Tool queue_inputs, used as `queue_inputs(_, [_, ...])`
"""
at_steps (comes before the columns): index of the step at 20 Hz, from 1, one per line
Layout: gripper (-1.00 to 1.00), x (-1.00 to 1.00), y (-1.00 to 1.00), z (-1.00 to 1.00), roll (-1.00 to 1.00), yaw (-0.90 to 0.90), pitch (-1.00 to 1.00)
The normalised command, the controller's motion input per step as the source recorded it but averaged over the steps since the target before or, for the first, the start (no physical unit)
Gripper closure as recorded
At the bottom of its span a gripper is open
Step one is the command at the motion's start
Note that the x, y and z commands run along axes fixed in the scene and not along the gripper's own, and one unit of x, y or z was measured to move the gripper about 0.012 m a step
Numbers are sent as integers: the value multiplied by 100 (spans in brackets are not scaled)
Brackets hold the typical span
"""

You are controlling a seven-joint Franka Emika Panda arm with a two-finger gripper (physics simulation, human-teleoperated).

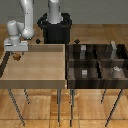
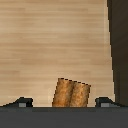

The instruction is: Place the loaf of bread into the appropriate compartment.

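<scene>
The loaf of bread (image 1: pixel 18 57) is a tiny brown lump in the far corner of the large light-wood bin (image 1: pixel 35 75), at the exterior view's left. My gripper (image 1: pixel 18 53) hangs right over it. In the wrist view the loaf (image 2: pixel 71 93) lies between my two fingertips (image 2: pixel 22 102), which stand wide apart and do not touch it, so the gripper (image 2: pixel 64 103) is open. The dark striped four-cell tray (image 1: pixel 97 61) stands at the exterior view's right. Its near-left cell holds a small grey cube (image 1: pixel 85 72).
The tray's other cells hold grey blocks, a taller one at the far right (image 1: pixel 115 48). The bin's raised walls (image 1: pixel 64 62) lie between the loaf and the tray. The robot's black base (image 1: pixel 56 27) stands behind the bin.
</scene>
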Motion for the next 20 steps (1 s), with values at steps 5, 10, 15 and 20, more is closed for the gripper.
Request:
queue_inputs(5, [-100, 0, 0, -40, 0, 0, 0])
queue_inputs(10, [-100, 0, 0, -100, 0, 0, 0])
queue_inputs(15, [100, 0, 0, -40, 0, 0, 0])
queue_inputs(20, [100, 0, 0, 0, 0, 0, 0])
